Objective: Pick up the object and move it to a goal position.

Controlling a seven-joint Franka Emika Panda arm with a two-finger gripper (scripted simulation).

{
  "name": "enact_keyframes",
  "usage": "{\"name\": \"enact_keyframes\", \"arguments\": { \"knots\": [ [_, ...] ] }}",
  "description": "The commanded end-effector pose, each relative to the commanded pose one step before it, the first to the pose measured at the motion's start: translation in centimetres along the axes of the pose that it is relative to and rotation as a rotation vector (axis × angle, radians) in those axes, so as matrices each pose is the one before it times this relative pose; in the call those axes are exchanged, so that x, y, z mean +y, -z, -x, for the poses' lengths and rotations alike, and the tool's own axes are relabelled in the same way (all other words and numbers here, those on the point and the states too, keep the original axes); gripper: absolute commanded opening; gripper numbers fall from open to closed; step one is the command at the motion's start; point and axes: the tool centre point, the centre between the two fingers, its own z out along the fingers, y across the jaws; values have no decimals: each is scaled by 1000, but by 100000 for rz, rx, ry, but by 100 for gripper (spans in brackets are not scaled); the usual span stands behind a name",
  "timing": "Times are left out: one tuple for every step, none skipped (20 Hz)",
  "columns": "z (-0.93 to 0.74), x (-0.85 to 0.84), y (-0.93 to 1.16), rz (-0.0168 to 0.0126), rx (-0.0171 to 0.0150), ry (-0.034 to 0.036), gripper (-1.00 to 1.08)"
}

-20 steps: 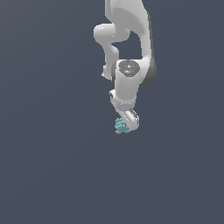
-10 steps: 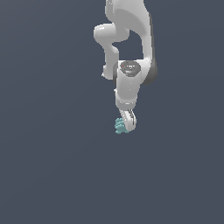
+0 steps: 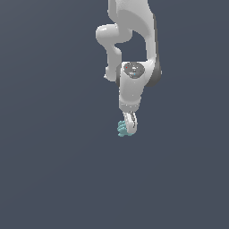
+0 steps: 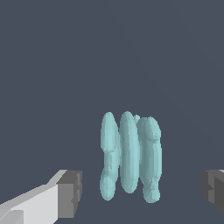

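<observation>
We see one teal object between the two fingers of our claw, spread apart, neither touching it

A: Seen behind everything in the exterior view?
B: Just a flat backdrop, dark slate blue-grey, spread edge to edge.
A: Any change of tone across it?
B: Hardly. Evenly lit, smooth, one shade throughout.
A: And through the wrist view?
B: Same backdrop, same dark blue-grey, plain and matte. Cannot tell floor from wall.
</observation>
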Motion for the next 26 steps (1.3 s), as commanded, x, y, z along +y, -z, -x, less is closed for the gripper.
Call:
{"name": "enact_keyframes", "arguments": {
  "knots": [
    [14,24,-17,-25,16,-1071,100],
    [0,2,-1,-1,1,-69,100],
    [1,-9,5,14,-7,447,100],
    [2,1,-38,0,0,0,100],
    [6,4,-112,0,0,0,100],
    [-18,6,-188,1,5,-49,100],
    [14,9,-263,0,0,0,100],
    [-10,13,-337,1,6,-48,100],
    [-6,16,-410,1,7,-48,100],
    [-2,20,-481,1,7,-48,100],
    [-10,22,-549,1,11,-68,100],
    [-9,21,-571,1,10,-68,100],
    [-1,13,-504,0,5,-49,100],
    [-5,4,-434,-1,2,-49,100],
    [20,-6,-364,0,0,0,100],
    [-11,-14,-289,-4,-14,-47,100],
    [13,-21,-218,0,0,0,100],
    [9,-22,-149,0,0,0,100],
    [5,-17,-86,0,0,0,100],
    [-1,-6,-21,-11,-47,1,100],
    [0,0,0,0,0,0,-100],
    [0,0,0,0,0,0,-100],
    [0,0,0,0,0,0,-100],
    [0,0,0,0,0,0,-100],
    [0,0,0,0,0,0,-100],
    [0,0,0,0,0,0,-100]
  ]
}}
